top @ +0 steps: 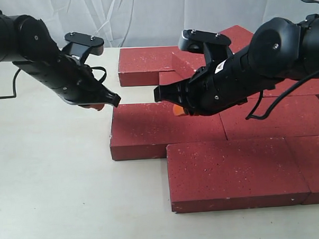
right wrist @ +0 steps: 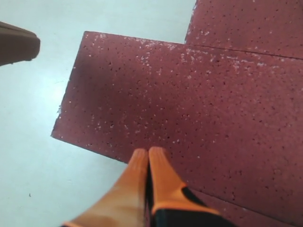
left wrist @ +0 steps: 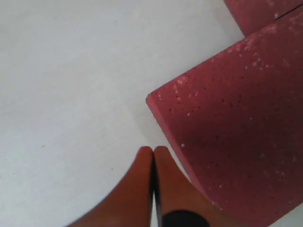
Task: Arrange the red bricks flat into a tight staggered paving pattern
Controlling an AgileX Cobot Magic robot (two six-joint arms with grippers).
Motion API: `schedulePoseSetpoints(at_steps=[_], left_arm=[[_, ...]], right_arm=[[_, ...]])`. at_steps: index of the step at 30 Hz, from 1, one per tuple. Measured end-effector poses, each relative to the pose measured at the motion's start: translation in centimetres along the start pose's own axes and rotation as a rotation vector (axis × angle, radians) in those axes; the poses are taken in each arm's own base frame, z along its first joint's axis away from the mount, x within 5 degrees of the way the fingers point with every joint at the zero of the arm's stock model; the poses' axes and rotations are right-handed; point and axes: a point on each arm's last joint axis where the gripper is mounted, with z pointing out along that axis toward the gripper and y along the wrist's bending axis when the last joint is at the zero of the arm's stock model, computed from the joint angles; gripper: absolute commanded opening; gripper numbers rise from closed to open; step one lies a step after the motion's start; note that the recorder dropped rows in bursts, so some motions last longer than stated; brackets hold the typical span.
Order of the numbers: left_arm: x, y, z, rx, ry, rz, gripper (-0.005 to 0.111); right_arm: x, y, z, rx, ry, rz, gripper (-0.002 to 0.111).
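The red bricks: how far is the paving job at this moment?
Mostly done: the red bricks lie flat in staggered rows, front rows tight. In hand: left gripper and right gripper, jaws shut and empty, are at the middle-row end brick. Left: a strip of table shows between it and the back brick; that gap probably needs closing.

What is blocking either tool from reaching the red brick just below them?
Nothing visible. The right tool, shut, hangs over that brick. The left tool, shut, hangs beside its corner, over bare table.
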Motion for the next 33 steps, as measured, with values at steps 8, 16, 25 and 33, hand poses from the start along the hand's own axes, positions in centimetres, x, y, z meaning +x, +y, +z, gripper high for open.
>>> schedulePoseSetpoints(at_steps=[8,16,25,33], left_arm=[[-0.5,-2.6,-0.4,0.11,-0.047,0.084,0.0],[0.3,-2.7,2.2,0.127,0.023,0.083,0.0],[0.6,-2.7,3.1,0.131,0.046,0.073,0.0],[0.8,-2.6,4.1,0.136,0.069,0.063,0.0]], right_arm=[[0.1,-0.2,0.4,0.011,0.013,-0.01,-0.001],[0.3,-0.3,0.9,0.017,0.03,-0.01,-0.001],[0.3,-0.3,0.9,0.017,0.03,-0.01,-0.001],[0.3,-0.3,0.9,0.017,0.03,-0.01,-0.001]])
